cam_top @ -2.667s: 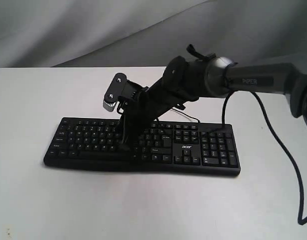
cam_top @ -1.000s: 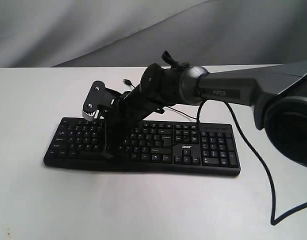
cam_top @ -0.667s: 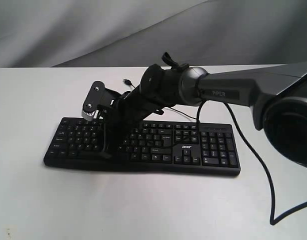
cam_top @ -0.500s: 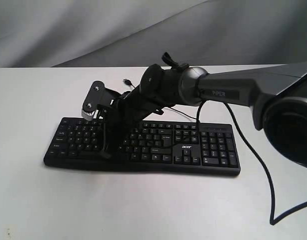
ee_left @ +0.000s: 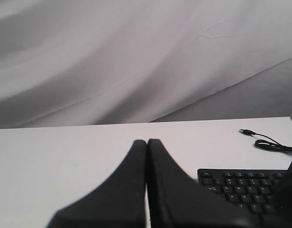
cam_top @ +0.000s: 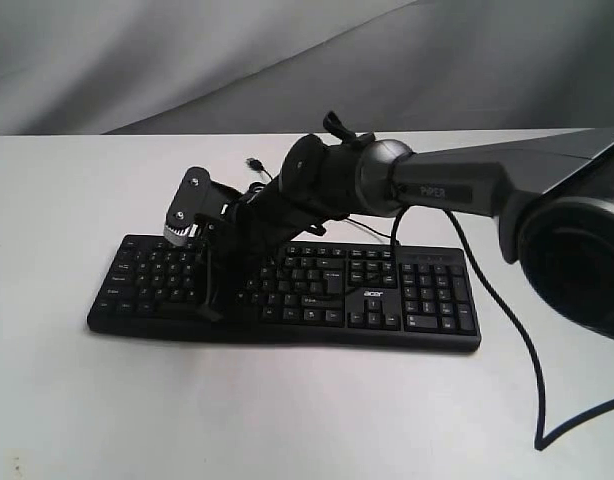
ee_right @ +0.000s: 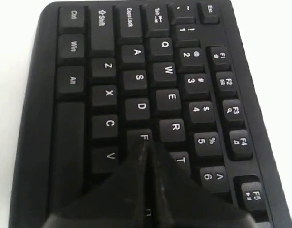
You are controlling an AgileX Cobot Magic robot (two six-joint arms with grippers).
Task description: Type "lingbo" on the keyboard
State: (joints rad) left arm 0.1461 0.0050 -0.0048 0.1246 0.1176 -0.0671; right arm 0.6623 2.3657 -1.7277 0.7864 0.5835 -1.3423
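Pincer (ee_right: 147, 145) of right arm, closed, touches keyboard (ee_right: 136, 76).

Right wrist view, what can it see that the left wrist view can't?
Only the right wrist view shows the keyboard letters up close, like Q, A and Z, and the right gripper, shut, tips by the F key. Only the left wrist view shows the left gripper, also shut, the grey cloth and the thin cable. Both show part of the keyboard on the white table.
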